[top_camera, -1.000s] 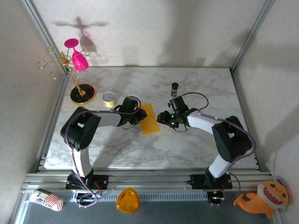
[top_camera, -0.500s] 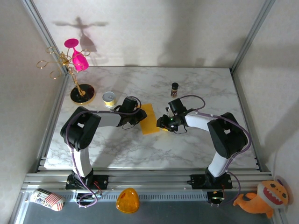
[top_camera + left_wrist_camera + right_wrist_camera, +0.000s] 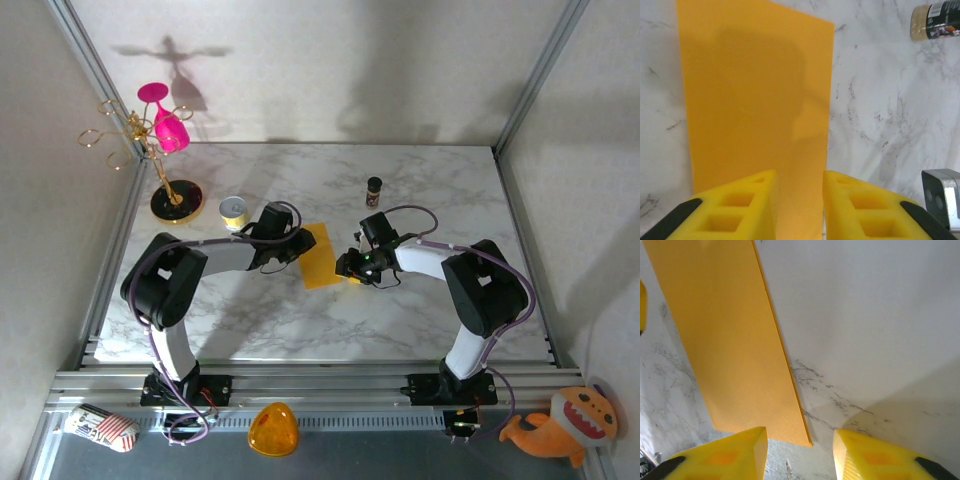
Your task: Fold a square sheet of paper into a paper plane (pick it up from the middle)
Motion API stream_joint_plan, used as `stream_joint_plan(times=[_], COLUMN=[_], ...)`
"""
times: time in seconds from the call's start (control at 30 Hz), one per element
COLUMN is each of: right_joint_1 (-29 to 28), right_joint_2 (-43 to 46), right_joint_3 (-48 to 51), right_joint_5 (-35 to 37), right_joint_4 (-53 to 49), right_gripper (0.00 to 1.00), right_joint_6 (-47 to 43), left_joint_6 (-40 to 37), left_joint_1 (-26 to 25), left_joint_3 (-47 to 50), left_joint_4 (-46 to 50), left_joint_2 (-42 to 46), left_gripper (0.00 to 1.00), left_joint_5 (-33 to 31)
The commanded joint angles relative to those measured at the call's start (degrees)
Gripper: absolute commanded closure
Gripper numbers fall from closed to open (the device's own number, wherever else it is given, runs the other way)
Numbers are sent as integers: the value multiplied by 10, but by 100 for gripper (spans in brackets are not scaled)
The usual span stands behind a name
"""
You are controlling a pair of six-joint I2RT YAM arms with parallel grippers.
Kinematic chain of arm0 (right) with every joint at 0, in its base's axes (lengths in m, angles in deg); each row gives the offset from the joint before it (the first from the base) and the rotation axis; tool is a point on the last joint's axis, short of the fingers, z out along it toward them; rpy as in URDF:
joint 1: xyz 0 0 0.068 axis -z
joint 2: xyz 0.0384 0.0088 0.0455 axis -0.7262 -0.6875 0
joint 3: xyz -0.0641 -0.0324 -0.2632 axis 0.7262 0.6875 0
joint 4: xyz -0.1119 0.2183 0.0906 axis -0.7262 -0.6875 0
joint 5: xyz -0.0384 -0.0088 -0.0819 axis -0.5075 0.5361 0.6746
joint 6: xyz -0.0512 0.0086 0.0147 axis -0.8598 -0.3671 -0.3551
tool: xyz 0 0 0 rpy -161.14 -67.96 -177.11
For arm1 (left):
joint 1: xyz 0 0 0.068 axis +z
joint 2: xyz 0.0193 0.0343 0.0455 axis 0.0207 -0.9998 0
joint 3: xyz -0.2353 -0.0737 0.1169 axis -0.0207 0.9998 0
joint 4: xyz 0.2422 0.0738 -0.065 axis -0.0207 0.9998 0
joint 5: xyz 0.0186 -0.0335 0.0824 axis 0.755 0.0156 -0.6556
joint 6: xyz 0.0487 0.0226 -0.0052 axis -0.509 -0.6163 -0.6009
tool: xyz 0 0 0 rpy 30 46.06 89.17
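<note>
The left arm (image 3: 215, 255) and right arm (image 3: 432, 260) are reaching inward, wrists low. The left gripper (image 3: 799, 176) is sitting slightly parted; the right gripper (image 3: 800, 434) is facing it, likewise parted.

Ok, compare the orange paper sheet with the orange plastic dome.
The paper sheet is flat, matte and rectangular; the plastic dome is rounded and glossy. The paper sheet lies on the marble table; the plastic dome sits off it, on the grey ledge. Both are orange-yellow.

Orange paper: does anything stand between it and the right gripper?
Nothing visible does. The paper lies on the table, and its corner sits in the gap of the right gripper.
</note>
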Motion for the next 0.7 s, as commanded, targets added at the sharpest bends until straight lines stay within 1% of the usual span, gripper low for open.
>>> stream_joint_plan(times=[0.0,0.27,0.67], right_joint_1=[-4,-5,-5], right_joint_2=[1,5,3], right_joint_3=[0,0,3], right_joint_5=[-3,-7,-27], right_joint_4=[-11,-12,-3], right_gripper=[59,59,64], right_joint_6=[-3,-3,-4], left_joint_6=[8,9,11], left_joint_1=[0,1,1], left_joint_3=[11,14,30], left_joint_4=[19,30,40], left_joint_2=[10,-19,-42], left_gripper=[73,79,82], left_joint_5=[-22,-35,-48])
